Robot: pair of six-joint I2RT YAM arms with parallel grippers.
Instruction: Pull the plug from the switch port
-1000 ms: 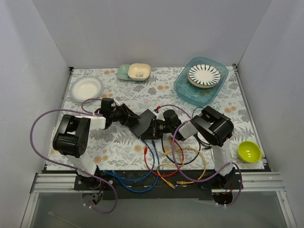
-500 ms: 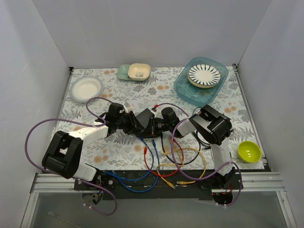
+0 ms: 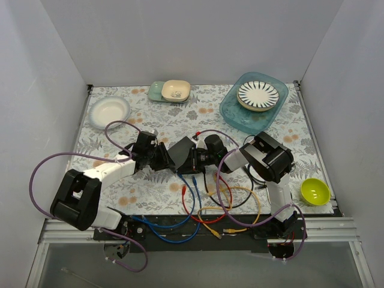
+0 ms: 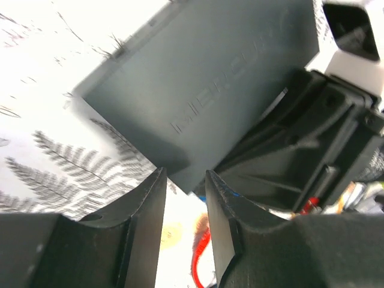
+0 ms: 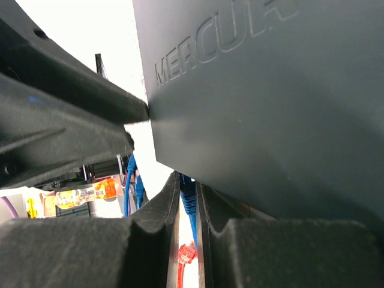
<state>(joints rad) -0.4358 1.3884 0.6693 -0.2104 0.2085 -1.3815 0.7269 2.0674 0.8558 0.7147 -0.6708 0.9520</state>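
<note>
While the switch [image 3: 182, 150] is tilting up mid-table between the 2 grippers, the right gripper [image 5: 188, 183] is clamping the blue plug [image 5: 187, 207] beside its edge. The left gripper [image 4: 184, 177] is showing jaws slightly apart at the switch's corner; whether they are pinching it is unclear.

Left arm [image 3: 108, 171] and right arm [image 3: 270, 157] — black joints, white links, looping purple cables [image 3: 32, 183], matte black fingers [image 4: 144, 234]

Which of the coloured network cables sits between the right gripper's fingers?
The blue cable: it runs between the fingers of the right gripper up towards the matte black rectangular box. The red cable and yellow cable lie outside that grip.
</note>
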